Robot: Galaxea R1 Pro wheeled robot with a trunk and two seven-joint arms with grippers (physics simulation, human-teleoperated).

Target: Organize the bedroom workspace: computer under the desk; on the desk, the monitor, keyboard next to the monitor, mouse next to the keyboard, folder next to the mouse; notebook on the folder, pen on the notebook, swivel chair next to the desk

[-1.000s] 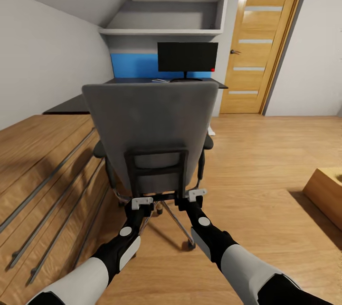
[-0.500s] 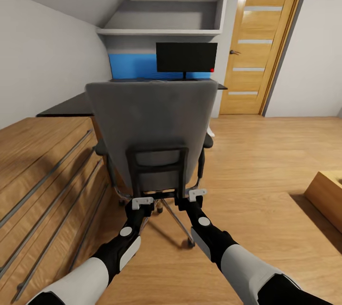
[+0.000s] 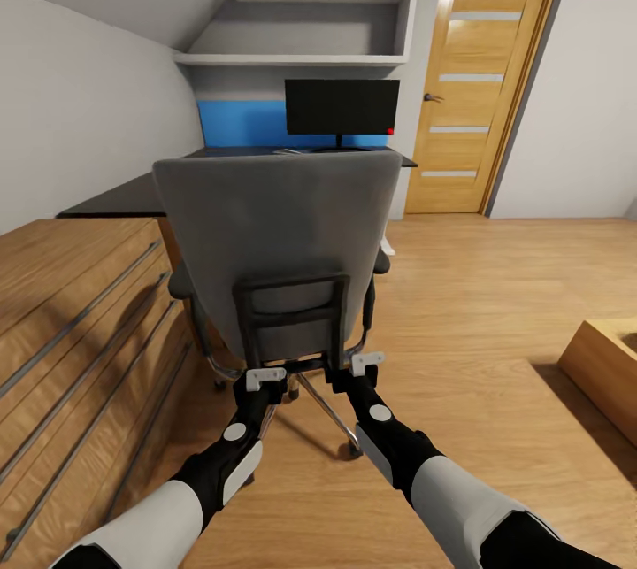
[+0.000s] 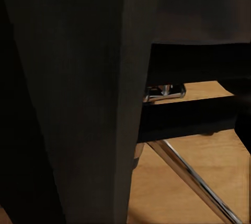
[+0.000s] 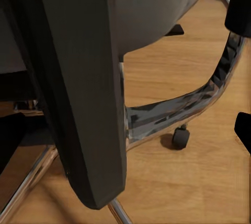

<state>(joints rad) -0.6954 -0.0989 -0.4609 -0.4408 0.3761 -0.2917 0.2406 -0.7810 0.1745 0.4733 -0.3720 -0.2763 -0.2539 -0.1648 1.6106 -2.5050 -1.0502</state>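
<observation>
Chair [image 3: 274, 242] fills mid-frame, both jaws, left [image 3: 265, 377] and right [image 3: 365, 365], at its black back frame; grip state I cannot tell. Wooden cabinet at left has slid lower and the worktop [image 3: 115, 197] nearer: the push toward the monitor [image 3: 341, 106] progresses.

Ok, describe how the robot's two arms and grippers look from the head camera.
Both arms match: glossy white upper shells, then black forearm sections with a light grey side panel and a round white-grey disc near the wrist. The left gripper and right gripper are black, each topped by a small white bracket-like block. No loose cables are visible.
</observation>
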